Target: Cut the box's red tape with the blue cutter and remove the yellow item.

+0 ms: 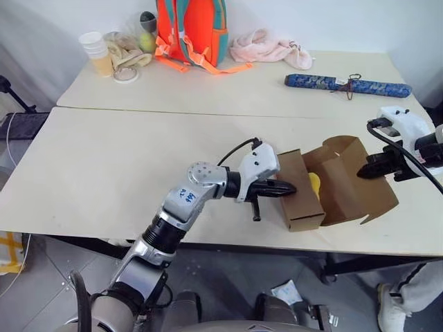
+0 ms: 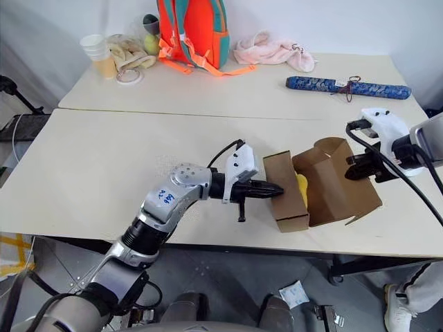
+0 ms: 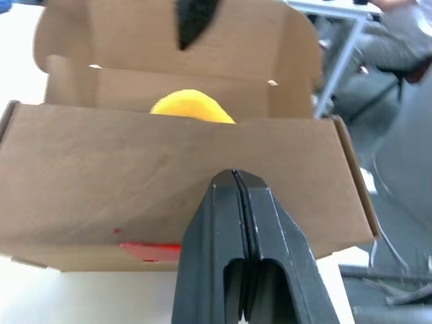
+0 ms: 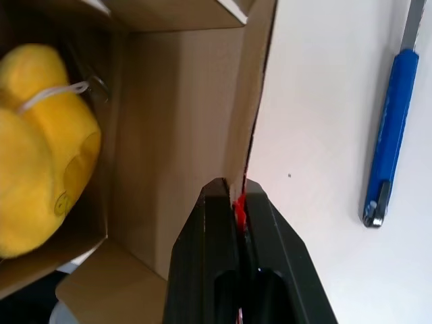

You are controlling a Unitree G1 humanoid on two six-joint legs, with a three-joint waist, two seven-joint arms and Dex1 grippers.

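Two pale surfaces [image 1: 104, 166] stand edge to edge in front of me. On the nearer one, close to its front edge toward the right corner, sits the box [image 1: 302, 200], flaps open. The blue cutter [image 4: 389, 142] lies on the bare surface just beside the box. On the far surface, along its back edge, I see an orange backpack [image 1: 192, 31], a pink cloth [image 1: 266, 48], stacked paper cups [image 1: 97, 52] and a bundle of cloth at the left corner, and a long blue patterned roll [image 1: 346, 84] toward its right end.
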